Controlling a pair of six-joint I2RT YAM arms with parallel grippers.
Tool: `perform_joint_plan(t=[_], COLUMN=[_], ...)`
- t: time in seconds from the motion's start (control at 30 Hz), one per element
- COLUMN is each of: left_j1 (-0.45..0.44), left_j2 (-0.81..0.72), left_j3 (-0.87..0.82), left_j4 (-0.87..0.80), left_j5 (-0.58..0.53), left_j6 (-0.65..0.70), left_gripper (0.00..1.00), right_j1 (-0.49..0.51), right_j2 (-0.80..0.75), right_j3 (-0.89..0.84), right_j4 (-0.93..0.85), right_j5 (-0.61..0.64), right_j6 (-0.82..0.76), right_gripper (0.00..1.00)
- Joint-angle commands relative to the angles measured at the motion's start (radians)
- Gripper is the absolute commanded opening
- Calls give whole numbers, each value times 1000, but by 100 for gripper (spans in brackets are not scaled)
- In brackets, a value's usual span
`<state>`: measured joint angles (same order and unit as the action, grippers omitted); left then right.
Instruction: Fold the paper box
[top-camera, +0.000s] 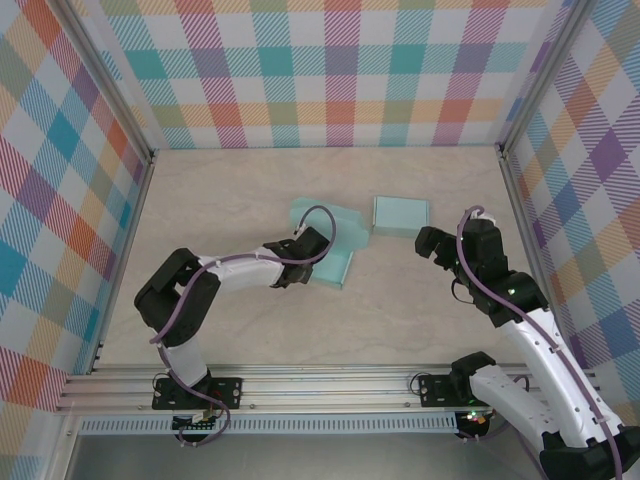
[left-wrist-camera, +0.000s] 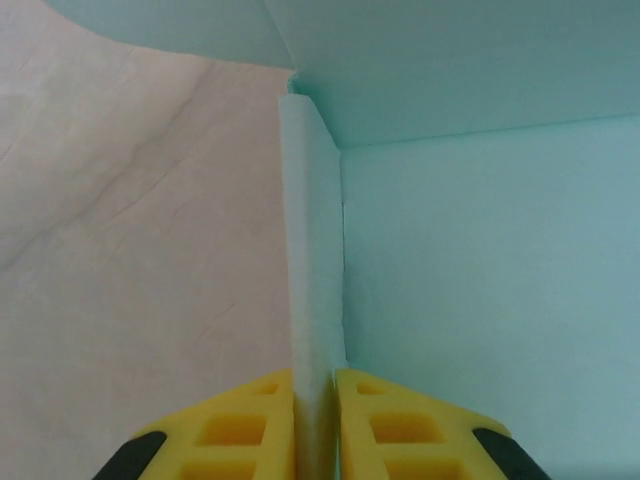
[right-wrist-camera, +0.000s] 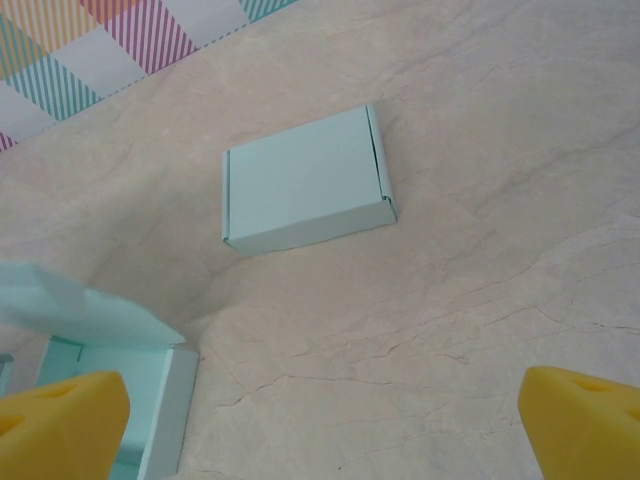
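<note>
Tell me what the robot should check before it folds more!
1. Left gripper pinching the flap: ok.
2. Flap straight, not crumpled: ok.
3. Right gripper open, off the open box: ok.
4. Shut box clear of both grippers: ok.
5. Open box's other flaps folded: cannot tell.

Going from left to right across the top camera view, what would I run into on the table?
left arm → open paper box → closed box → right gripper
</note>
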<state>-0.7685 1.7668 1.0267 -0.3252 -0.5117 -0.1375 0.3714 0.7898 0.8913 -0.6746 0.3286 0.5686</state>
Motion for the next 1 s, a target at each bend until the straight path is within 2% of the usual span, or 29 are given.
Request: perform_joint_plan(t=[0.0,0.17,0.27,0.43,0.57,0.73,0.83,0.97], left_j1=[-22,-52,-54,-55,-55,-71,-78,-79], left_j2=[-2,87,107,152,238,264,203,79], left_j3=[14,103,121,159,222,228,206,182], left_j4=[-142,-313,-332,-383,-508,-535,-499,-461], left_j5=[-68,-166,-169,-210,-280,-287,-250,-207], left_j6=[-92,-145,-165,-211,-273,-291,-280,-275], left_gripper=[19,21,20,16,1,0,5,28], right_j1=[-3,-3,-2,-3,-3,-3,-2,-3], right_j2=[-5,16,22,19,11,17,30,32], right_j3=[-5,18,24,29,29,24,26,17], right_j4=[21,-6,-12,-22,-31,-32,-34,-28], right_j5=[-13,-26,-45,-59,-54,-54,-59,-71], right_j6=[22,27,28,28,28,33,40,35], right_gripper=[100,100,100,100,100,100,100,100])
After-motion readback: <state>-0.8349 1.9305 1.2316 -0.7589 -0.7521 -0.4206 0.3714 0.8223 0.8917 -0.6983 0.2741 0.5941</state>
